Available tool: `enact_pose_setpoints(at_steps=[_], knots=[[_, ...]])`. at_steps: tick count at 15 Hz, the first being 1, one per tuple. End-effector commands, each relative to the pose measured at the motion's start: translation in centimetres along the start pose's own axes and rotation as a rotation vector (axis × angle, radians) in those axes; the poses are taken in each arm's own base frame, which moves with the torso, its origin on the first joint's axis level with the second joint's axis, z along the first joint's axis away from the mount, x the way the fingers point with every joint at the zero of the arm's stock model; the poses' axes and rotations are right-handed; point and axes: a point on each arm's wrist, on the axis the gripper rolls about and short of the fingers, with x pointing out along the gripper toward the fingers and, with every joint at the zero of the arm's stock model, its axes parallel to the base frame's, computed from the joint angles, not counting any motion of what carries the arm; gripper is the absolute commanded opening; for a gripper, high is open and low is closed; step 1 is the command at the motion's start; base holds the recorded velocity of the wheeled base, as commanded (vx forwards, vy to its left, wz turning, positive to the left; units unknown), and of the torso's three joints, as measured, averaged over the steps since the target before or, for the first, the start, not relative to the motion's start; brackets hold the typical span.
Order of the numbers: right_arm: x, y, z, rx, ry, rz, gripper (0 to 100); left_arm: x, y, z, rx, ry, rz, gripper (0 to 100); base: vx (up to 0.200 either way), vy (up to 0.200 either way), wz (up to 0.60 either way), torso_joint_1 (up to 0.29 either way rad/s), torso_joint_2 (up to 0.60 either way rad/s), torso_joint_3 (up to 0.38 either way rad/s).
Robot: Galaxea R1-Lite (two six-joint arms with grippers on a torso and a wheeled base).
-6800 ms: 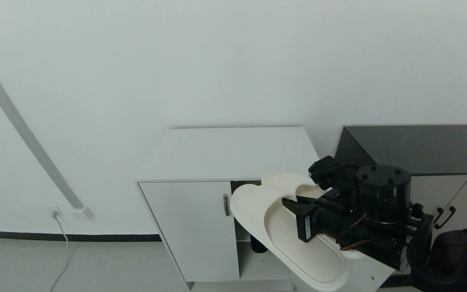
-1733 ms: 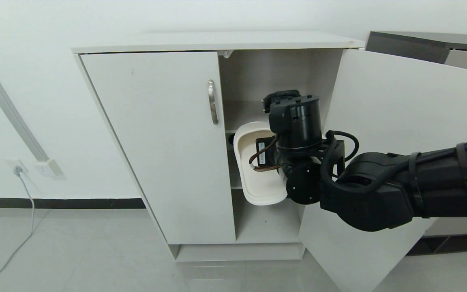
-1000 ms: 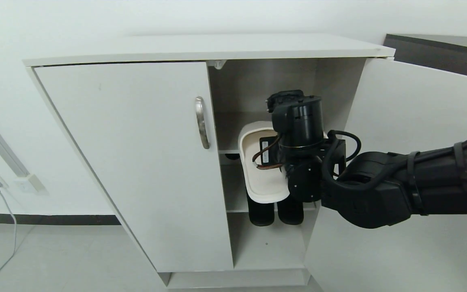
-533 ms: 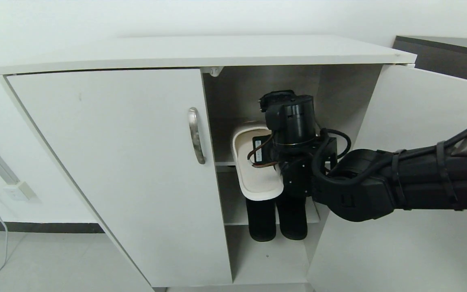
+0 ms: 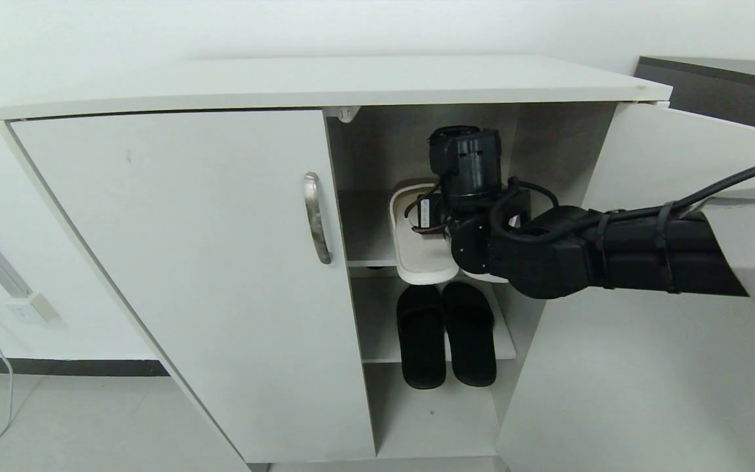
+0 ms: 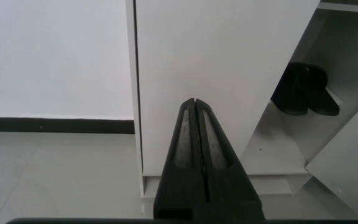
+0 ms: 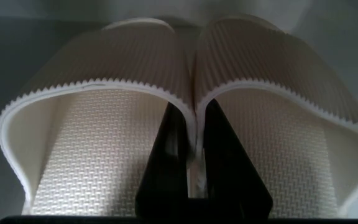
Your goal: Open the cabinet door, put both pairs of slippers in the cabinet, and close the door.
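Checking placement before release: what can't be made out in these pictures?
- Head view: the right arm covers much of the white slippers, so contact with the upper shelf is unclear.
- Right wrist view: the slippers block everything beyond the right gripper.
- Head view: the closed left door hides half of the cabinet.

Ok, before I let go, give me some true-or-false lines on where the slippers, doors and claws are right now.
1. The black slippers lie side by side on a shelf, lower than the white slippers. True.
2. The right claw is open and empty. False: it is shut on the white slippers, pinching their two inner strap edges together.
3. The left door is swung open. False: it is closed; the right door is the open one.
4. The left claw is shut and holds nothing. True.
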Motion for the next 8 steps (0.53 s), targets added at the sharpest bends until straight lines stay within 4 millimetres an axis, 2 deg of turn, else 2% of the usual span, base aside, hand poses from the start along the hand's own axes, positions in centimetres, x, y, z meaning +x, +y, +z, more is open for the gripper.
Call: enact_pose_setpoints(at_steps=[1, 8], knots=[[1.49, 0.58, -0.5, 0.003, -0.002, -0.01, 0, 0.0, 0.0, -0.01, -0.001, 0.0, 0.0, 0, 0.0, 0.0, 0.0, 0.0, 0.0, 0.0], [2.36, 0.44, 0.1, 0.001, 0.008, 0.008, 0, 0.0, 0.0, -0.01, -0.001, 0.0, -0.001, 0, 0.0, 0.0, 0.0, 0.0, 0.0, 0.0]])
